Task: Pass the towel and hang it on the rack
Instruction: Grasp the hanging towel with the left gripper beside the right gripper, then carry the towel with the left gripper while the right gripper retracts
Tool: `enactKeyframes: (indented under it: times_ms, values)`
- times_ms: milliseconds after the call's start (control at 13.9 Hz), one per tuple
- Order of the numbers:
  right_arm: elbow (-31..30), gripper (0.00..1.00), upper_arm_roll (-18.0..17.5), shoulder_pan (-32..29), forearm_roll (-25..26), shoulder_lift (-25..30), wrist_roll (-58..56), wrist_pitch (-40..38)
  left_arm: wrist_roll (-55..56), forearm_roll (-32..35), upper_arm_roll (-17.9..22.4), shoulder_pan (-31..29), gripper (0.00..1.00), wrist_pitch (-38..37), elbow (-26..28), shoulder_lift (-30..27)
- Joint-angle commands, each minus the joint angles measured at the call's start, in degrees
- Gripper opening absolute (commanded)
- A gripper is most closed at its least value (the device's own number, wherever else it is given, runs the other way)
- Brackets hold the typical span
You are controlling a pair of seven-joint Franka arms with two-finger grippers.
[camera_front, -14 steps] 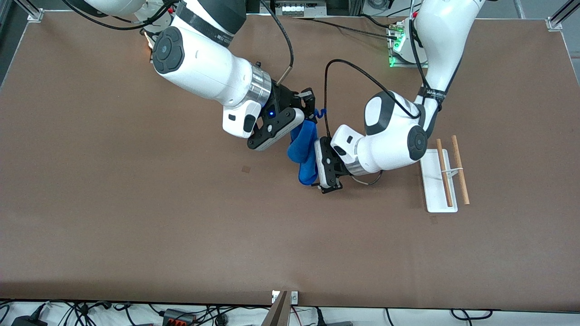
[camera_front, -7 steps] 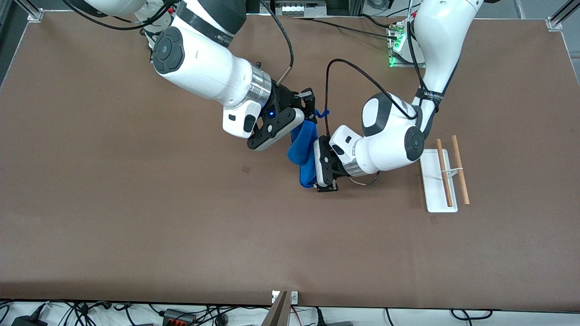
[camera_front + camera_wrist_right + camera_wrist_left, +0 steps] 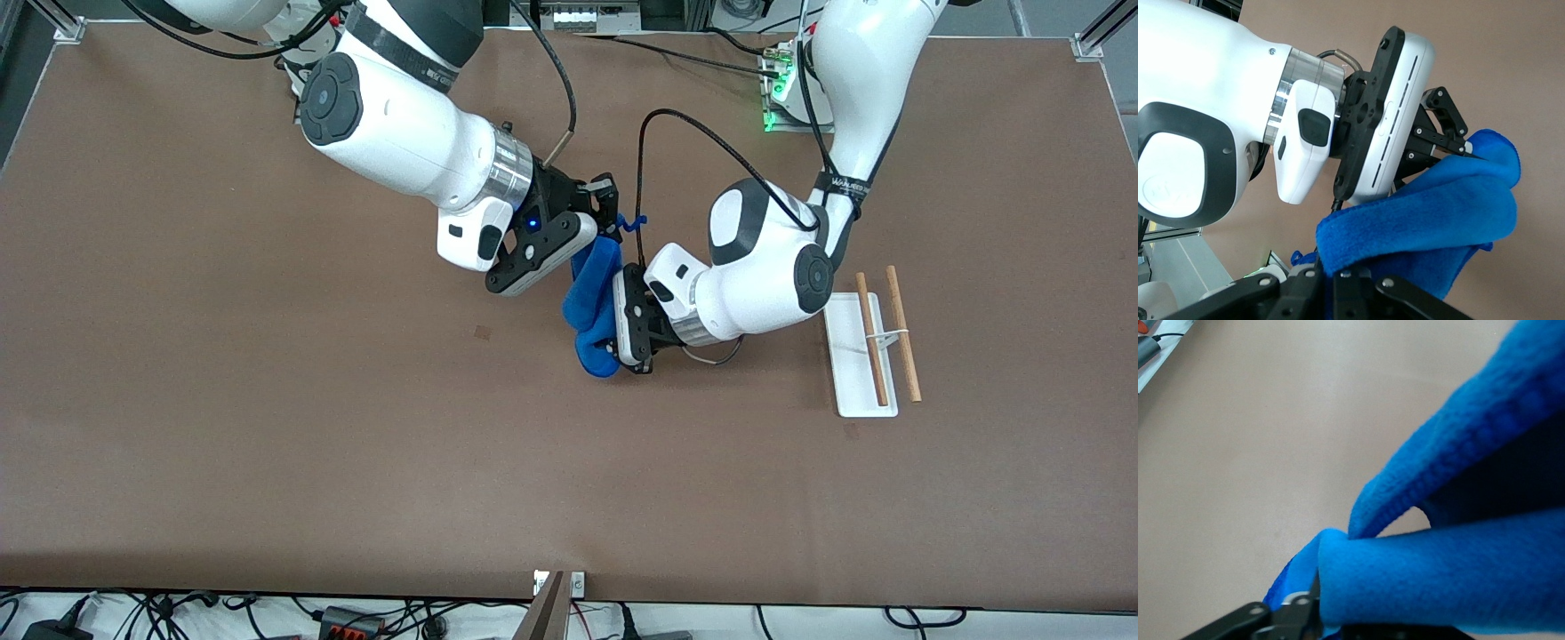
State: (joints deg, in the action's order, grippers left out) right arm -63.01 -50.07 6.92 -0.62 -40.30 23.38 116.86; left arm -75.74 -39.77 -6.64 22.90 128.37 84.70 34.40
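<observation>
The blue towel [image 3: 594, 302] hangs in the air over the middle of the bench [image 3: 267, 444], between both claws. The right claw [image 3: 606, 233] is clamped on its upper end; the left claw [image 3: 613, 348] is closing on its lower end. The handover is approx. halfway, I judge. To do it well, the right claw should let go only when the left grip is firm, w/o pulling. The rack [image 3: 867, 342] stands toward the left arm's end.
</observation>
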Motion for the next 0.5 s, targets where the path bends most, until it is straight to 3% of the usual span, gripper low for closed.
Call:
enactKeyframes:
  times_ms: [0, 72, 143, 287, 430]
  values:
    - [-0.62, 0.03, -0.29, -0.24, 0.27, 0.31, 0.61, 0.74, 0.32, -1.37, 0.23, 0.39, 0.01, 0.22, -1.11, 0.31]
    - [-0.71, 0.25, -0.29, -0.24, 0.19, 0.31, 0.7, 0.74, 1.2, -1.02, 0.23, 0.39, 0.01, 0.22, -1.11, 0.23]
    - [-0.71, 0.95, -0.29, -0.32, 0.36, 0.31, 0.27, 0.74, 1.9, -0.67, 0.32, 0.04, 0.01, -0.22, -1.02, 0.05]
    - [-0.71, 1.0, -0.29, -0.5, 0.62, 0.31, 0.17, 0.3, 2.0, -0.4, 1.54, -0.84, 0.01, -2.75, -1.02, -0.82]
    - [-0.97, 1.0, -0.29, -0.76, 0.8, 0.4, 0.26, -0.23, 1.65, 4.67, 3.48, -4.6, 0.01, -7.85, -1.46, -2.92]
